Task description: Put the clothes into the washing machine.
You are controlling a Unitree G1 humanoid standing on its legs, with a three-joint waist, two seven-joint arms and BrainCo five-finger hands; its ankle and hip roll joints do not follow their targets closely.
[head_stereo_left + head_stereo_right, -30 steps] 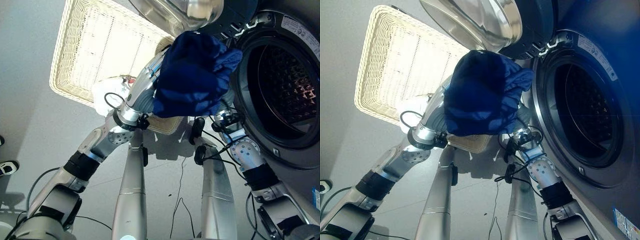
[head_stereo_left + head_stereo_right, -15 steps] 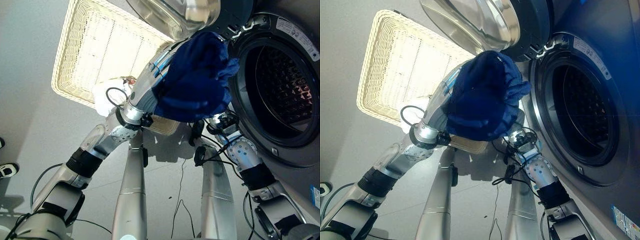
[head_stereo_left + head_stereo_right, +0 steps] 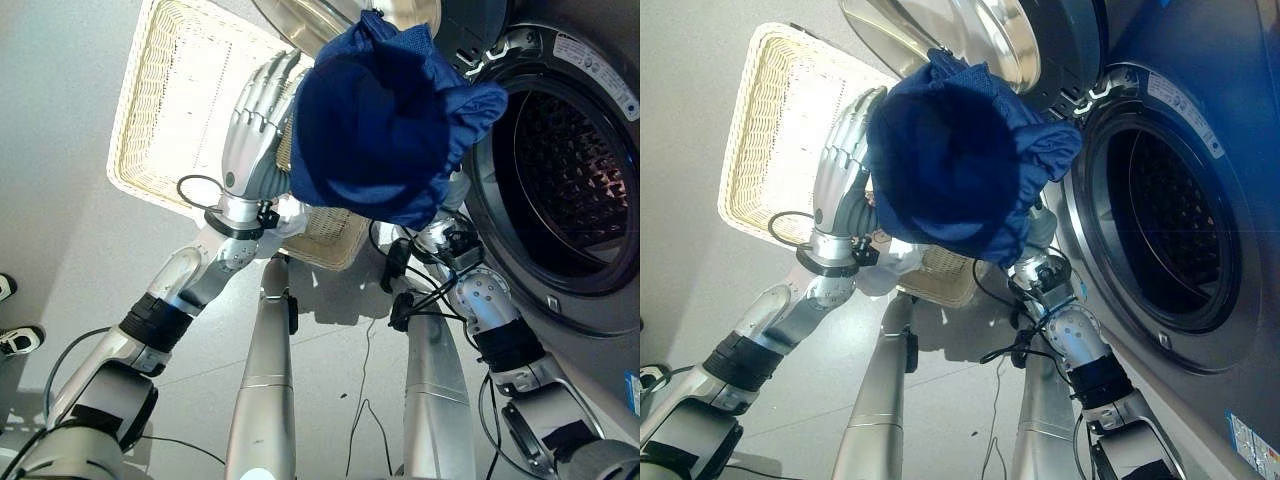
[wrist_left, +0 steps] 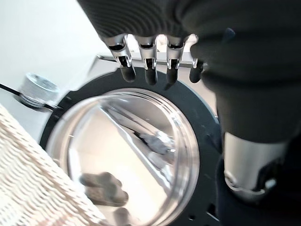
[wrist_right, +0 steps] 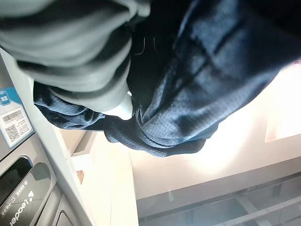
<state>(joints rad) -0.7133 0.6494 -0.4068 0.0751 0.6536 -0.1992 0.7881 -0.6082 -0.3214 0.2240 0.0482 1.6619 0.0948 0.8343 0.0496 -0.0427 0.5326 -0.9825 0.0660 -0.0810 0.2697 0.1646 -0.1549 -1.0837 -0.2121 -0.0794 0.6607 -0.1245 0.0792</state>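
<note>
A bunched dark blue garment (image 3: 385, 120) hangs in the air in front of the washing machine's open drum (image 3: 580, 170), just below the swung-open glass door (image 3: 340, 25). My left hand (image 3: 252, 120) is open with straight fingers and lies flat along the garment's left side. Its fingertips (image 4: 146, 70) point at the door glass (image 4: 127, 155). My right arm rises under the garment, and my right hand (image 5: 70, 52) is buried in the blue cloth (image 5: 202, 80).
A pale wicker basket (image 3: 180, 110) stands on the floor left of the machine, with a white cloth (image 3: 290, 215) at its near corner. A person's shoe (image 3: 15, 340) is at the far left edge. The machine's front panel (image 3: 1200, 60) fills the right side.
My left hand has come out from the garment and swung up to its left side, fingers straightened. The blue garment has risen towards the door.
</note>
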